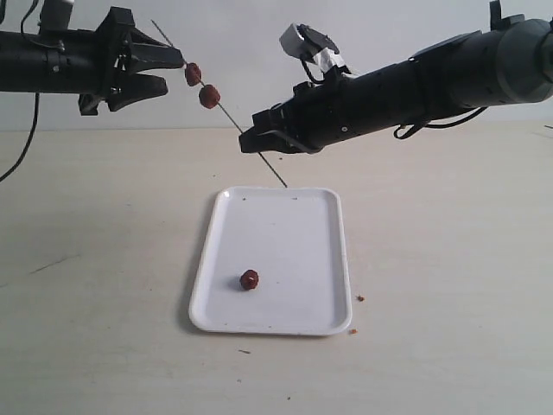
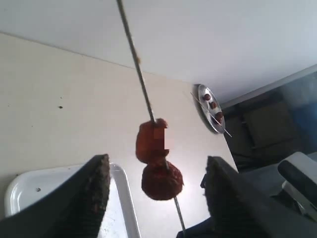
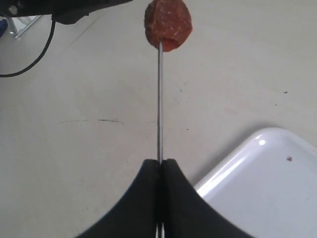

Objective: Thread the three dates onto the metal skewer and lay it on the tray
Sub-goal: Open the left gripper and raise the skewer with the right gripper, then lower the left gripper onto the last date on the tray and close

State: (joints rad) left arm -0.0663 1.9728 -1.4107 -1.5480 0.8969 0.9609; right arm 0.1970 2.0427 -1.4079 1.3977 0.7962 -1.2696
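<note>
A pale wooden table [image 1: 449, 285] is filling the room's foreground as two black arms are reaching in above it, the left arm [image 1: 52, 60] from one side and the right arm [image 1: 415, 78] from the other. The white tray [image 1: 285, 207] is lying flat on the table below them. The right gripper [image 1: 249, 140] is holding its jaws pressed together on the metal skewer [image 1: 232, 121], pinching the rod partway along its length. The left gripper [image 1: 173, 73] is hanging at the rod's raised end with its jaws apart, a finger on either side of the fruit and touching neither piece in its wrist view. The skewer is slanting in mid-air, its lower tip pointing down toward the tray's far rim. The upper date [image 1: 193, 74] and the lower date [image 1: 209, 96] are sitting threaded close together on the rod, between the two grippers. The third date [image 1: 249, 279] is resting alone on the tray's near half. Small brown crumbs [image 1: 360, 298] are lying on the table just beside the tray.
</note>
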